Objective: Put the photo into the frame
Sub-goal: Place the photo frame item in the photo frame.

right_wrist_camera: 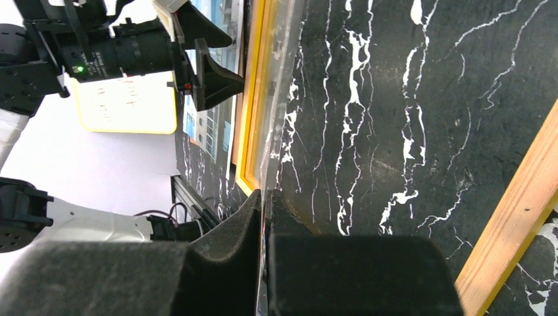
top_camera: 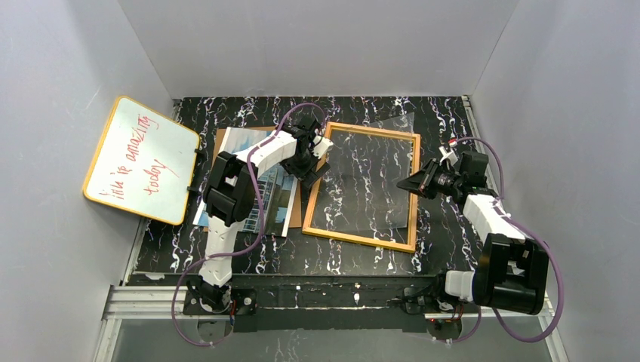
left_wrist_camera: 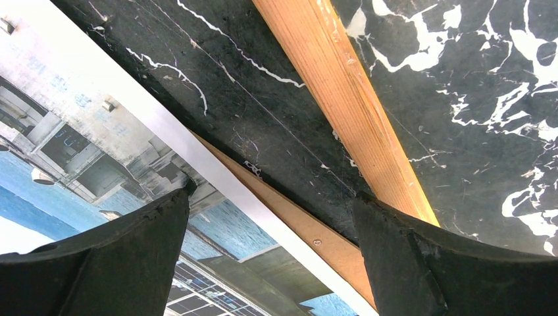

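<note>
The photo (top_camera: 278, 197) lies face up on a brown backing board (top_camera: 296, 211), left of the frame (top_camera: 358, 240). The frame lies flat in the middle of the table. My left gripper (top_camera: 313, 170) is open and empty, low over the gap between the photo's white edge (left_wrist_camera: 197, 158) and the frame's left bar (left_wrist_camera: 349, 99). My right gripper (top_camera: 411, 183) is shut on the right edge of the clear pane (top_camera: 370, 162), which it holds tilted over the frame. In the right wrist view the pane (right_wrist_camera: 283, 66) runs edge-on between the closed fingers (right_wrist_camera: 230, 230).
A yellow-edged whiteboard (top_camera: 143, 158) with red writing leans against the left wall. White walls enclose the black marbled table (top_camera: 445, 121) on three sides. The arm bases and cables sit on the rail at the near edge (top_camera: 332, 298).
</note>
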